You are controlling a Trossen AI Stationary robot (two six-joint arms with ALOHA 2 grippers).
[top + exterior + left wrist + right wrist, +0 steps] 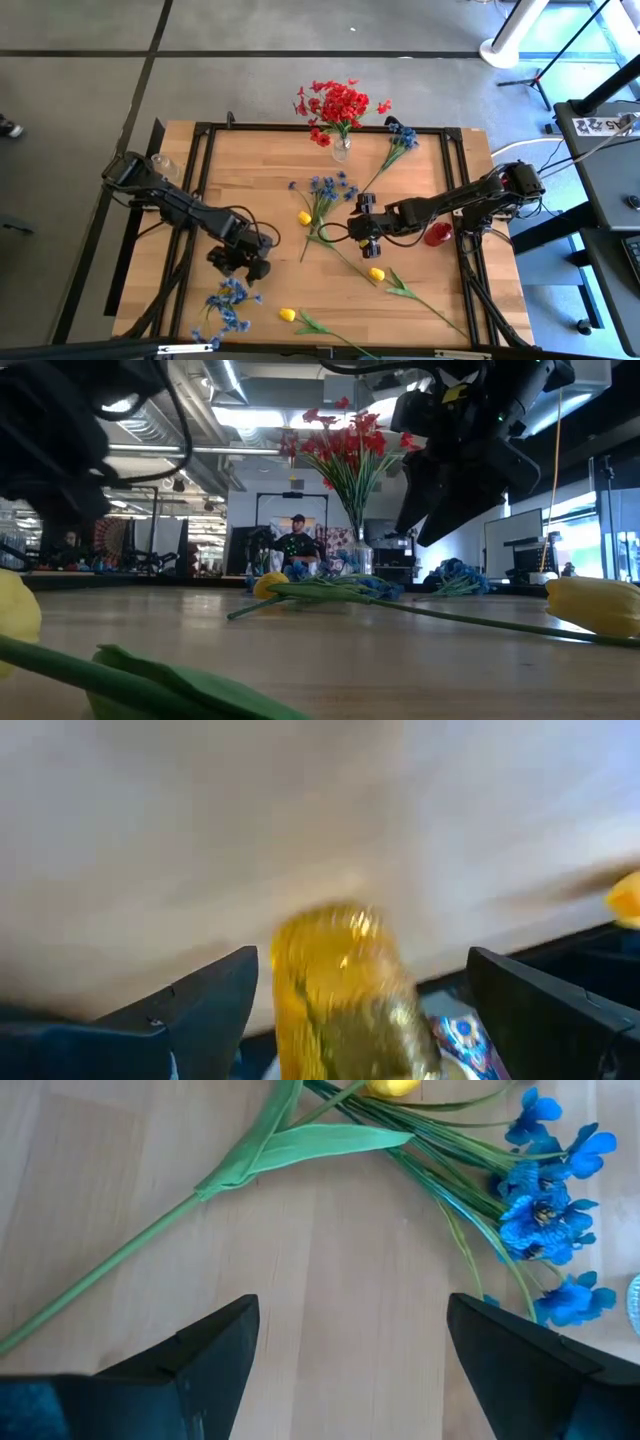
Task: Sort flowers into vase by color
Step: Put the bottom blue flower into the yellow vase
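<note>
Red flowers (338,105) stand in a clear vase (341,150) at the far middle of the table. Blue bunches lie at the far right (400,135), in the middle (325,190) and near left (228,300). Yellow tulips (304,217) (376,273) (288,315) lie flat on the wood. My left gripper (240,262) is open above the near left. In its wrist view a blurred yellow glossy thing (345,995) shows between its fingers with a gap on each side. My right gripper (352,1304) hangs open over the middle, above a tulip stem (120,1260) and the blue blooms (545,1210).
A clear glass (163,165) stands at the far left corner. A red thing (437,235) sits beside my right arm. Black frame rails (200,180) run along the table's sides. A person (296,540) stands in the room beyond the far edge.
</note>
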